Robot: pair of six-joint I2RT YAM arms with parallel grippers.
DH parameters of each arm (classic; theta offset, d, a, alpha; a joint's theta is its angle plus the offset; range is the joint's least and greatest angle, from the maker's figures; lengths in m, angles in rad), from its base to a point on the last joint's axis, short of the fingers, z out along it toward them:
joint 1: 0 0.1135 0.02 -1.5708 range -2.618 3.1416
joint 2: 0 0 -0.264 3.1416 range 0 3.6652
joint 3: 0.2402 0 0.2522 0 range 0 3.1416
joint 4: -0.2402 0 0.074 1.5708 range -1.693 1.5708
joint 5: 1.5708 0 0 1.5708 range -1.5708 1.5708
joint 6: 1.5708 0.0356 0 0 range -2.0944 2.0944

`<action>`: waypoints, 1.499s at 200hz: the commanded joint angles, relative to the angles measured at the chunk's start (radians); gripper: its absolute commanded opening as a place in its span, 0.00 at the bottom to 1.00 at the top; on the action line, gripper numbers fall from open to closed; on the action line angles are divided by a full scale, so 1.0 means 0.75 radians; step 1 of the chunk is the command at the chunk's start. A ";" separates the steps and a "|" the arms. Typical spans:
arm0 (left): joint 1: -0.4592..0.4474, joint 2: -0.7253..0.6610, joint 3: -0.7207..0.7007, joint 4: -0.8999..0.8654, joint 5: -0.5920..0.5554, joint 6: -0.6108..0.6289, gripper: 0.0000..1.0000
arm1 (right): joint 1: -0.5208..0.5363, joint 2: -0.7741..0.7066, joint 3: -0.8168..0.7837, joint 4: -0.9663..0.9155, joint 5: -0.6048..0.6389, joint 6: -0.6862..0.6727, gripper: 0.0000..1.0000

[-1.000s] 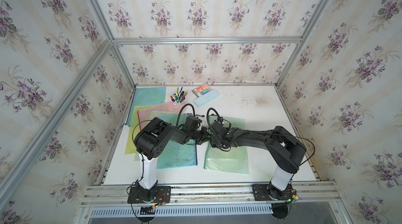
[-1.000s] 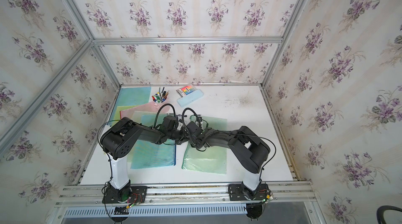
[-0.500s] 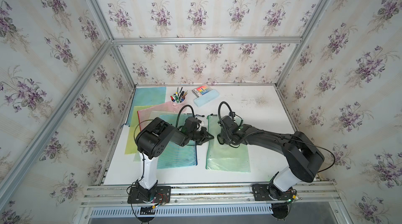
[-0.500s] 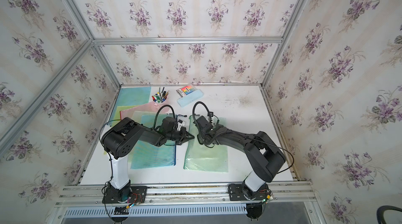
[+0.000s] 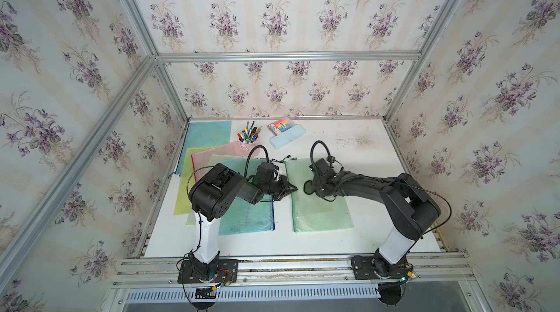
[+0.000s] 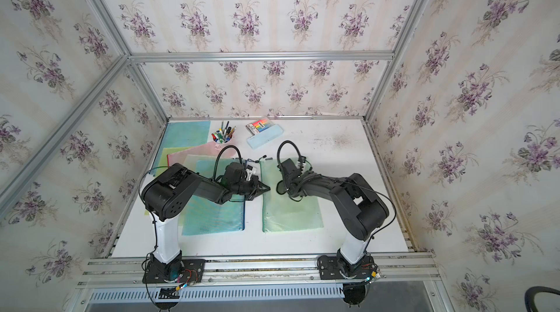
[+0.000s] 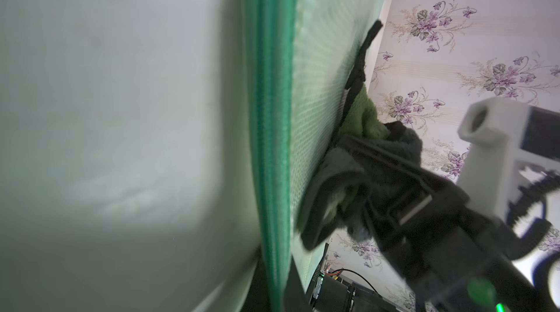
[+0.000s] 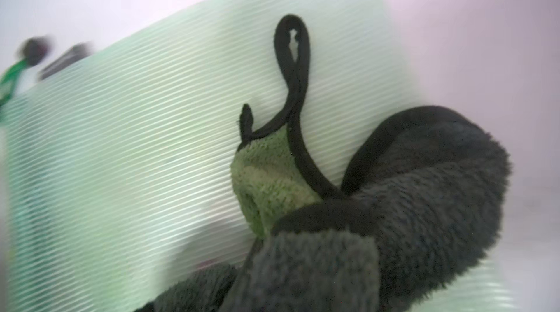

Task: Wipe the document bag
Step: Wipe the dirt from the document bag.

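Observation:
The green mesh document bag [image 5: 321, 207] [image 6: 291, 209] lies flat mid-table in both top views. My right gripper [image 5: 312, 188] [image 6: 283, 188] is shut on a dark grey and green cloth [image 8: 424, 204] [image 7: 342, 180], which it presses onto the bag's far half [image 8: 151, 144]. Its fingers are hidden by the cloth in the right wrist view. My left gripper [image 5: 291, 188] [image 6: 266, 188] is shut on the bag's green zipper edge [image 7: 269, 113], at the bag's left side. A small gap separates the two grippers.
A blue bag [image 5: 248, 216] lies under my left arm, with yellow [image 5: 181, 198] and pink [image 5: 218, 151] bags beyond it. At the back stand a pen cup [image 5: 249, 137] and a pale blue box [image 5: 288, 140]. Dark smudges [image 5: 363, 140] mark the table's back right.
My right gripper has slid the cloth to the right across the bag, away from the left gripper, mostly in the first half second. The left gripper has stayed at the zipper edge.

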 commanded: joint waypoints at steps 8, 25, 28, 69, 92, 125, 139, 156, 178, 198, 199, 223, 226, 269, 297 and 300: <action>0.001 0.026 0.006 -0.126 0.011 0.031 0.00 | 0.037 0.021 0.139 0.000 -0.059 -0.073 0.23; -0.001 0.039 0.028 -0.134 0.023 0.033 0.00 | 0.131 0.136 0.304 0.057 -0.135 -0.109 0.23; -0.001 0.039 0.030 -0.136 0.020 0.034 0.00 | 0.144 0.159 0.332 0.063 -0.151 -0.117 0.23; -0.006 0.018 0.059 -0.190 0.014 0.066 0.00 | 0.197 0.461 0.621 -0.007 -0.162 -0.162 0.24; -0.005 -0.001 0.038 -0.200 -0.012 0.071 0.00 | 0.091 0.439 0.573 -0.079 -0.050 -0.204 0.24; 0.002 -0.007 0.039 -0.212 -0.004 0.079 0.00 | -0.189 0.196 0.323 -0.039 -0.023 -0.191 0.24; 0.006 -0.010 0.051 -0.228 -0.007 0.089 0.00 | -0.194 0.152 0.303 -0.056 -0.023 -0.213 0.24; 0.006 0.004 0.067 -0.224 -0.003 0.090 0.00 | -0.090 0.154 0.312 -0.052 -0.063 -0.218 0.24; 0.005 0.020 0.072 -0.212 0.003 0.079 0.00 | 0.154 0.225 0.380 -0.083 -0.083 -0.205 0.25; 0.003 0.017 0.064 -0.207 -0.001 0.077 0.00 | 0.258 0.245 0.370 -0.114 -0.058 -0.177 0.25; 0.004 0.015 0.063 -0.206 -0.002 0.078 0.00 | 0.259 0.243 0.364 -0.115 -0.055 -0.175 0.25; 0.003 -0.003 0.049 -0.211 -0.009 0.086 0.00 | 0.108 0.070 0.115 -0.120 -0.027 -0.105 0.25; 0.004 -0.004 0.048 -0.213 -0.008 0.087 0.00 | 0.080 0.034 0.076 -0.117 -0.027 -0.100 0.25; 0.003 -0.019 0.045 -0.227 -0.008 0.113 0.00 | 0.041 -0.319 -0.169 -0.145 0.029 -0.087 0.25; 0.003 -0.012 0.056 -0.235 -0.005 0.121 0.00 | 0.424 -0.236 -0.065 -0.120 -0.027 -0.022 0.27; 0.002 -0.013 0.060 -0.235 -0.001 0.124 0.00 | 0.452 -0.222 -0.055 -0.121 -0.041 -0.007 0.27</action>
